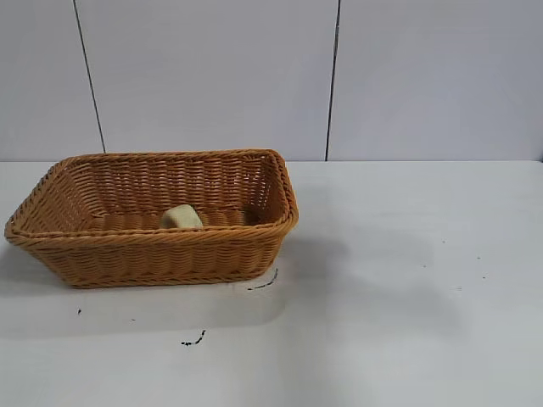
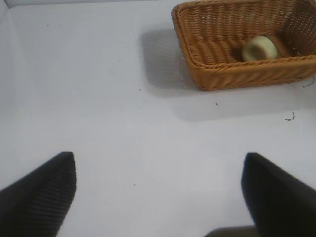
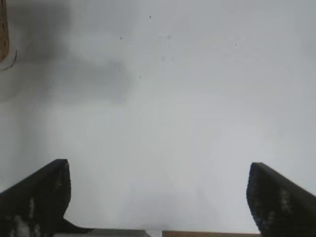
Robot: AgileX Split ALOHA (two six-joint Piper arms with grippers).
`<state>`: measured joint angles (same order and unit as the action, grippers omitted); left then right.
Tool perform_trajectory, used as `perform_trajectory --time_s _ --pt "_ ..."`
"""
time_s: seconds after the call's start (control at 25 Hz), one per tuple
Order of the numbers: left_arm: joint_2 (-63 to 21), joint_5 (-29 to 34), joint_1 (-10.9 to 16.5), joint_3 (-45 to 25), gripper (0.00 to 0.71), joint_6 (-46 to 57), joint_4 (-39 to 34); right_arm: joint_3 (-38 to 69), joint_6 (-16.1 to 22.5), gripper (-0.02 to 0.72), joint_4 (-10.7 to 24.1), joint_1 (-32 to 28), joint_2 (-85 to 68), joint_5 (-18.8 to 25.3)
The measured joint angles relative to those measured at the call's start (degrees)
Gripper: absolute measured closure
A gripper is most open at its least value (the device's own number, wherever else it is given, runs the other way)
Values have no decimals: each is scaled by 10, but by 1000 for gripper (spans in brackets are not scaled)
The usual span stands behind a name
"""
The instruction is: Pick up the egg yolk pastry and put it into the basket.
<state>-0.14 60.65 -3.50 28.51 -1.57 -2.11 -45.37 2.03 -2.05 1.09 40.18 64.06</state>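
The egg yolk pastry (image 1: 181, 217), a small pale yellow-cream bun, lies inside the orange-brown wicker basket (image 1: 153, 254) at the left of the table. It also shows in the left wrist view (image 2: 259, 48), on the floor of the basket (image 2: 222, 76). My left gripper (image 2: 159, 185) is open and empty over bare table, well away from the basket. My right gripper (image 3: 158, 190) is open and empty over bare table; an edge of the basket (image 3: 4, 34) shows far off. Neither arm appears in the exterior view.
The white table (image 1: 399, 288) has a few small black marks near the basket's front (image 1: 193, 341). A pale panelled wall (image 1: 212, 76) stands behind the table.
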Motion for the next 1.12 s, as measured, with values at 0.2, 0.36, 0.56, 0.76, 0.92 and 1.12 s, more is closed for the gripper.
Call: perform_trajectory --time_s 0.2,0.36,0.56,0.76,0.92,1.12 --pt "0 0 0 0 17 0 0 124 -2 8 0 0 -165 -52" --pt "0 0 0 0 17 0 0 171 -2 8 0 0 -264 -50" --pt "0 0 0 0 17 0 0 173 -2 8 1 0 -350 -53" --pt "0 0 0 0 17 0 0 173 -2 8 1 0 -403 -53" --pt "0 0 0 0 17 0 0 173 -2 8 1 0 -405 -53" --pt "0 0 0 0 17 0 0 173 -2 8 1 0 -405 -54"
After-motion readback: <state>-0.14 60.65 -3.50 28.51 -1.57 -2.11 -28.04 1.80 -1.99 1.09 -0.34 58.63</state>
